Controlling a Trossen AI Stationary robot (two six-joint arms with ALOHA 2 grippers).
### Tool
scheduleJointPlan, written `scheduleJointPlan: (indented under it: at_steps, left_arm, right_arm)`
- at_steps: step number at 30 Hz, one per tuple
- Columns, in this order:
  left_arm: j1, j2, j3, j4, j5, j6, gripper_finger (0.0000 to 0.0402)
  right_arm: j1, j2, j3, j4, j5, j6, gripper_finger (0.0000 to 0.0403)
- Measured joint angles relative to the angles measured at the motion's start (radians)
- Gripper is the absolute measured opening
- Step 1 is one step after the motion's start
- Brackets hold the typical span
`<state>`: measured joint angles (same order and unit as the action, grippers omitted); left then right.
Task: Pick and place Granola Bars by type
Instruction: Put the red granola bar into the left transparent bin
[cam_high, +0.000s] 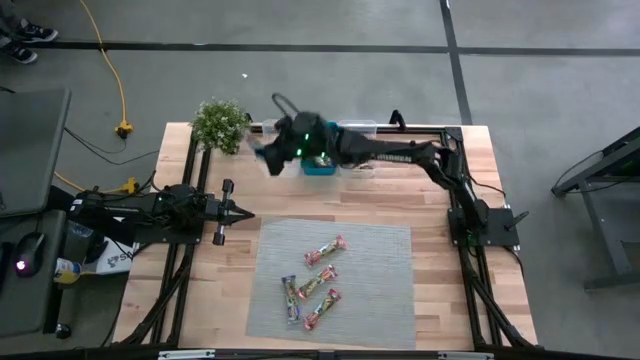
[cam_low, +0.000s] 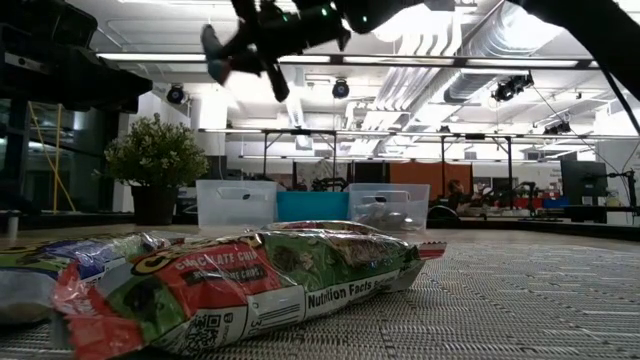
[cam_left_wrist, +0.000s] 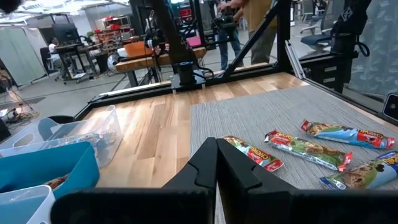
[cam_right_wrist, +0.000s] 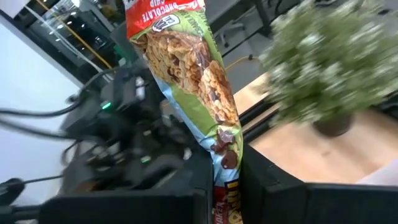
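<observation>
Four granola bars lie flat on the grey mat: a pink-red one, a green one, a blue one and another pink one. In the low view one green and red bar fills the foreground. My right gripper is high above the table's far edge, left of the bins and near the plant, shut on a green and red granola bar. My left gripper is shut and empty, hovering at the mat's left edge. My right gripper pinches the green and red bar between its two fingers at one end of the wrapper. The rest of the bar sticks out lengthwise beyond the fingertips. It is lifted clear of the table and the bins.
Three bins stand in a row at the far edge: a clear one, a teal one and another clear one. A potted plant stands at the far left corner. Black frame rails run along both sides of the table.
</observation>
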<state>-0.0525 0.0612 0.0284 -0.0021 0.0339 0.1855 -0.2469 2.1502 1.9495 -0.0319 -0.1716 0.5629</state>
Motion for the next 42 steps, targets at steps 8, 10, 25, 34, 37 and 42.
scheduleJointPlan:
  at_steps: [8, 10, 25, 34, 37, 42]
  left_arm:
    - [0.000, 0.000, 0.000, 0.000, 0.000, 0.000, 0.0001]
    - [0.000, 0.000, 0.000, 0.000, 0.000, 0.000, 0.0001]
    - [0.000, 0.000, 0.000, 0.000, 0.000, 0.000, 0.0001]
    - [0.000, 0.000, 0.000, 0.000, 0.000, 0.000, 0.0001]
    - [0.000, 0.000, 0.000, 0.000, 0.000, 0.000, 0.0001]
    - [0.000, 0.000, 0.000, 0.000, 0.000, 0.000, 0.0001]
  right_arm:
    - [-0.153, 0.000, 0.000, -0.002, -0.139, -0.144, 0.0035]
    - [-0.185, 0.000, 0.000, -0.015, -0.166, -0.203, 0.0035]
    - [-0.299, 0.000, 0.000, -0.053, -0.246, -0.973, 0.0039]
    - [-0.287, 0.032, 0.000, -0.051, -0.225, -1.282, 0.0039]
    - [-0.284, 0.060, 0.000, -0.049, -0.204, -1.324, 0.0039]
    - [-0.276, 0.114, -0.001, -0.058, -0.183, -1.344, 0.0039]
